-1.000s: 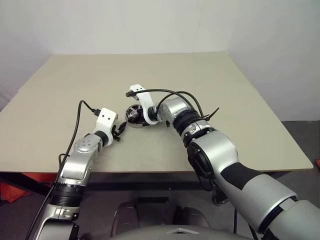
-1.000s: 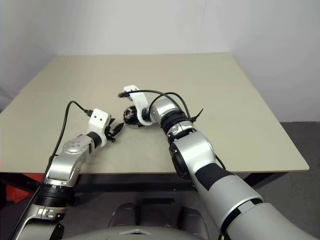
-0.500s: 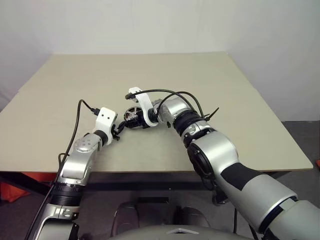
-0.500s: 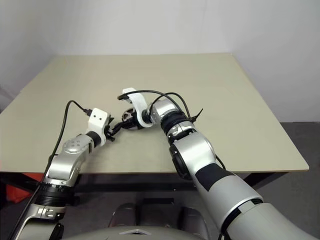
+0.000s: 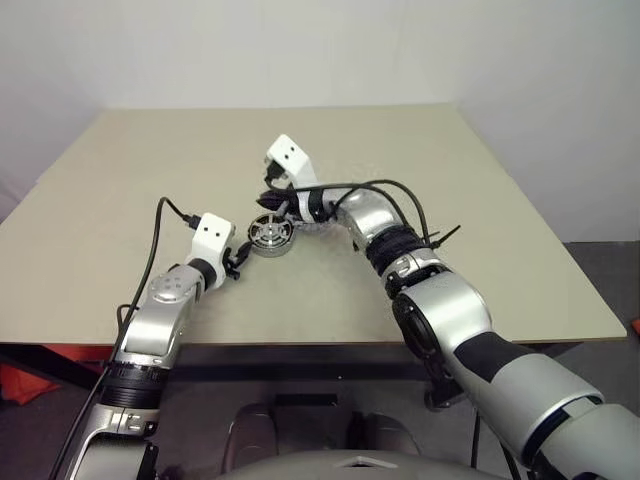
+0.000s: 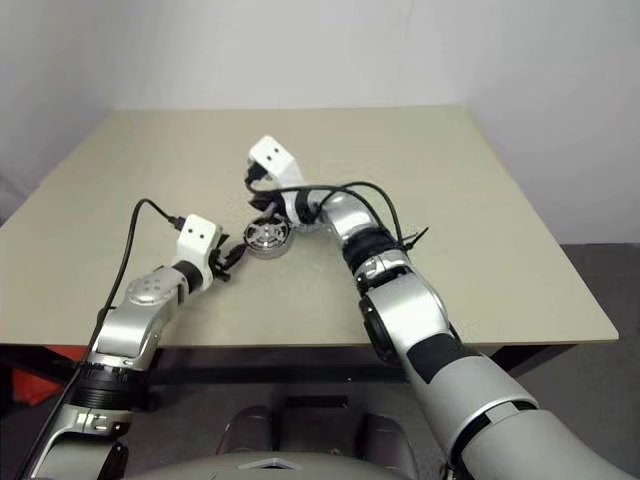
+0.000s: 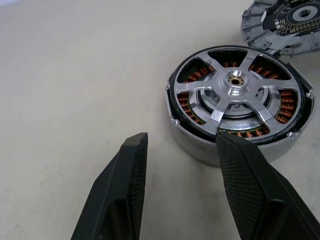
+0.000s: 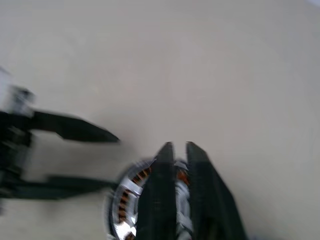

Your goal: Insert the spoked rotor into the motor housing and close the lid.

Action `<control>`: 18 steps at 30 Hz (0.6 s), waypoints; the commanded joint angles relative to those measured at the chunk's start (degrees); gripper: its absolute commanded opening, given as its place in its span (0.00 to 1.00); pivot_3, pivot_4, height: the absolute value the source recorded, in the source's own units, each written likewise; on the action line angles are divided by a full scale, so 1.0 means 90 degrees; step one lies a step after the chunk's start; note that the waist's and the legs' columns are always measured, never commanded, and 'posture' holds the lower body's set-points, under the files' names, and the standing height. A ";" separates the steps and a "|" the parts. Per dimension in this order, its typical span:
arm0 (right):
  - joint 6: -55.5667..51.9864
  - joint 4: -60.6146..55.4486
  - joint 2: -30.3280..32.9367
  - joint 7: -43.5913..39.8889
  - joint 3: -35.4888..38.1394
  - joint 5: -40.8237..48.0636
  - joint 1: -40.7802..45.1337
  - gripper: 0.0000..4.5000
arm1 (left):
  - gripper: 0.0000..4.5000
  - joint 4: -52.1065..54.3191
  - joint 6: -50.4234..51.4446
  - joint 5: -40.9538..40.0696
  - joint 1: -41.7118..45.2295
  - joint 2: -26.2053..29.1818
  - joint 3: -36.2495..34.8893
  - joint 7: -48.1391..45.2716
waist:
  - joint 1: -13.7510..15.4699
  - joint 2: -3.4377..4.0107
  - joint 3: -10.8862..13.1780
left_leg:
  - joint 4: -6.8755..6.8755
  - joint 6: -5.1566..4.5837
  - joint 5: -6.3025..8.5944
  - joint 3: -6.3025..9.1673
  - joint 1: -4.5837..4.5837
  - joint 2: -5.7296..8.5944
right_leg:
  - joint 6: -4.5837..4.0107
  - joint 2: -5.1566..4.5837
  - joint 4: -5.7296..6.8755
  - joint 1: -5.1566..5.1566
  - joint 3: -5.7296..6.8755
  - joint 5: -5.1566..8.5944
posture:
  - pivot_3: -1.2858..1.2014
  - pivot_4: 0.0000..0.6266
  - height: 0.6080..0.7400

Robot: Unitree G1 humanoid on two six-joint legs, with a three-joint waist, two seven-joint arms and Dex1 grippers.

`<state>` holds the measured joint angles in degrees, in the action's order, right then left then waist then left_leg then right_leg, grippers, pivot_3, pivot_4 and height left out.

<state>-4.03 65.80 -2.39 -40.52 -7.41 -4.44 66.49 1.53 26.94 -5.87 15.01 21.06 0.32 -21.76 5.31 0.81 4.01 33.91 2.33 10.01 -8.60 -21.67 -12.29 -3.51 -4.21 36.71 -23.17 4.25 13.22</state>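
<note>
Right gripper (image 8: 176, 146): I see it lifted off, fingers pressed together, empty.
Rotor (image 7: 235, 97): now seated in housing (image 7: 200, 147).
Lid (image 7: 285, 22): still open.
Left gripper (image 7: 181, 137): spread, empty.

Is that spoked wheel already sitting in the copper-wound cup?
Touching. The left wrist view shows the spoked rotor seated inside the motor housing, its rim flush within the wall.
</note>
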 commanded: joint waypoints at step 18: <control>0.0953 0.0752 -0.0520 0.1133 -0.0062 -0.0458 -0.0776 0.00 | 0.51 0.0210 -0.0049 0.0051 0.0035 0.0100 -0.0101 -0.0028 | -0.0013 0.0001 -0.0002 | 0.0002 -0.0005 0.0003 -0.0002 0.0005 0.0005 | -0.0002 -0.0001 -0.0002 0.0007 -0.0003 0.0000 | 0.52 0.00 1.00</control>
<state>4.89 72.23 -6.71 -30.03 -6.77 -7.08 60.78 1.34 26.98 -5.53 14.85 21.37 0.23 -22.20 5.19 0.81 4.00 33.93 2.28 10.03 -8.63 -21.56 -12.24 -3.52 -4.22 36.71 -23.05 4.23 13.23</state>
